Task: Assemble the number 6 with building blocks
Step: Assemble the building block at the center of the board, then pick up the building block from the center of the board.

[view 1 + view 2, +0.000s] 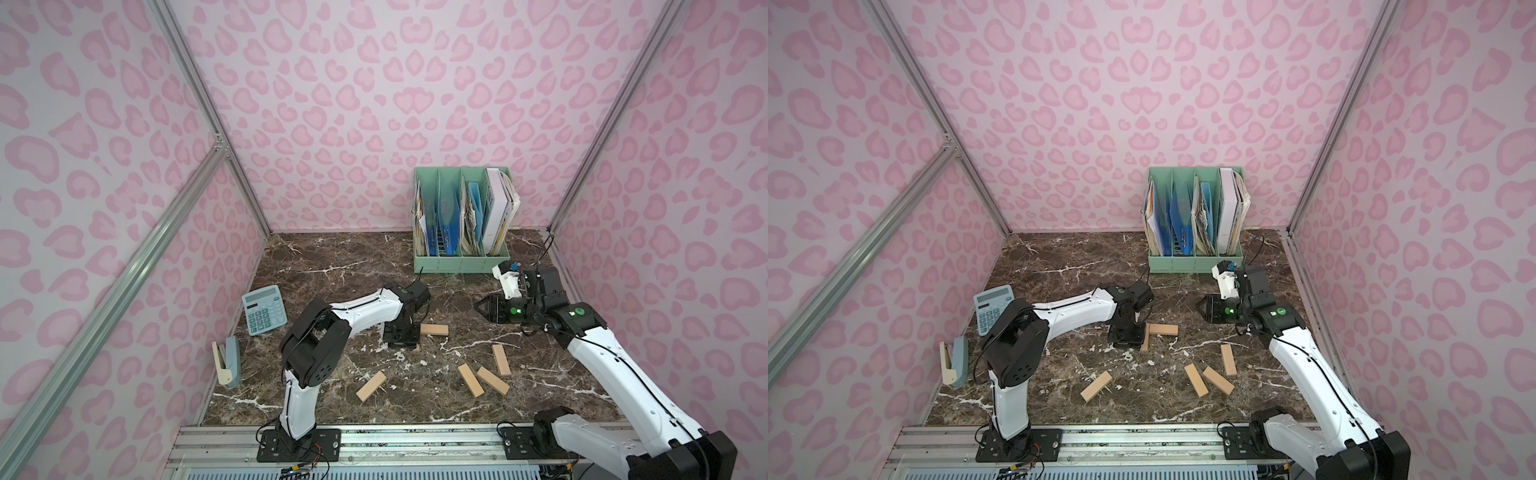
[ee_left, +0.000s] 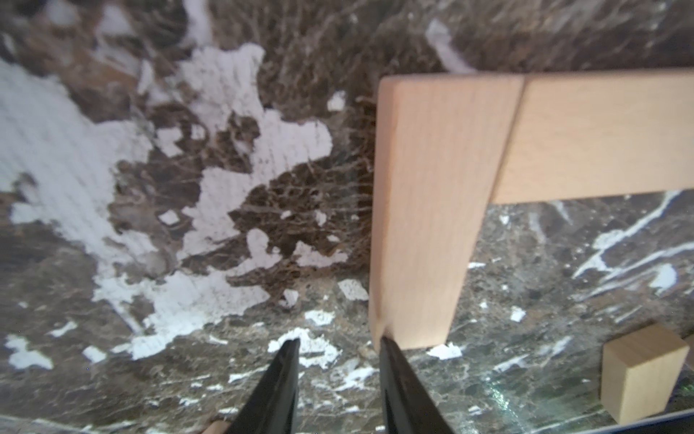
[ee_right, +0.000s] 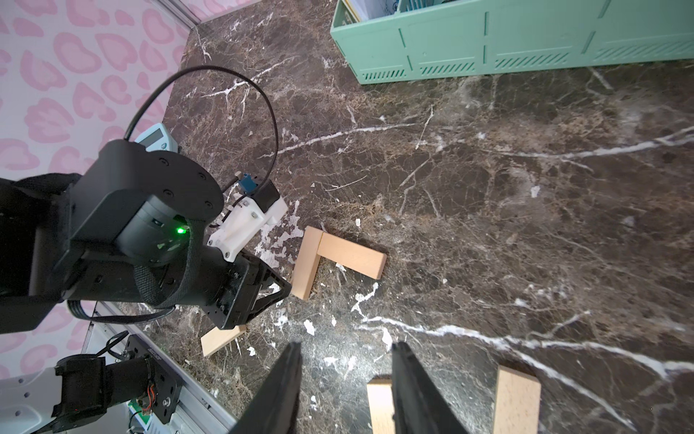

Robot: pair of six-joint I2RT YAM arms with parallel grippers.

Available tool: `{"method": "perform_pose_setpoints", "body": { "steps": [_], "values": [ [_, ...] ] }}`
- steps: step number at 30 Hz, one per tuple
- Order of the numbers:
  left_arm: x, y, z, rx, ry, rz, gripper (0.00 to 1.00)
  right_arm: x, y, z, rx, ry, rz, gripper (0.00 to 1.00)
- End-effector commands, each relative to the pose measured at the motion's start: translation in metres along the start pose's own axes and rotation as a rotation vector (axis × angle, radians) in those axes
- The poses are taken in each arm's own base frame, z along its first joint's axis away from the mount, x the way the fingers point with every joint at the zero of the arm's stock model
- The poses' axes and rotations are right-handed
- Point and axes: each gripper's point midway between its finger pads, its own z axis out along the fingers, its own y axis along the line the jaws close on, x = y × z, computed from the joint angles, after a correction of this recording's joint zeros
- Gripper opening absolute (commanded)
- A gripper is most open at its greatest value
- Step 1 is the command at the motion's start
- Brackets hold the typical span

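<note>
Your left gripper and right gripper stand parted and empty, while two smooth pale rectangular wooden planks meet in an L on the veined brown marble table.

The space is enclosed on three sides by walls printed with pink leopard spots and braced by aluminium struts. A dark brown marble surface, veined in white, is evenly lit. A mint-green file rack is set at its far edge, towards the right corner.
</note>
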Motion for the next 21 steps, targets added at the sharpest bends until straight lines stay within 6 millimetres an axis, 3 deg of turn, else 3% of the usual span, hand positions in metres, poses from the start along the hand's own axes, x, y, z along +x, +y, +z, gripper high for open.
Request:
{"method": "perform_pose_setpoints", "body": {
  "steps": [1, 7, 14, 15, 16, 21],
  "values": [
    [0.005, 0.01, -0.007, -0.036, 0.002, 0.019, 0.4, 0.003, -0.001, 0.0, 0.003, 0.004, 0.002, 0.43],
    [0.002, 0.024, -0.023, -0.07, -0.033, 0.021, 0.4, 0.003, -0.001, 0.0, 0.001, 0.001, 0.001, 0.43],
    [-0.011, 0.022, -0.031, -0.054, -0.058, 0.005, 0.4, 0.005, -0.004, 0.001, 0.014, 0.007, -0.003, 0.44],
    [-0.012, 0.023, -0.032, -0.056, -0.062, 0.002, 0.4, 0.008, -0.008, 0.002, 0.033, 0.015, -0.007, 0.57],
    [-0.014, 0.024, -0.034, -0.058, -0.07, -0.005, 0.4, 0.012, -0.017, 0.004, 0.072, 0.027, -0.005, 0.78],
    [-0.025, 0.036, -0.059, -0.031, -0.143, -0.035, 0.41, 0.044, -0.07, 0.015, 0.257, 0.193, 0.057, 0.9]
  ]
}}
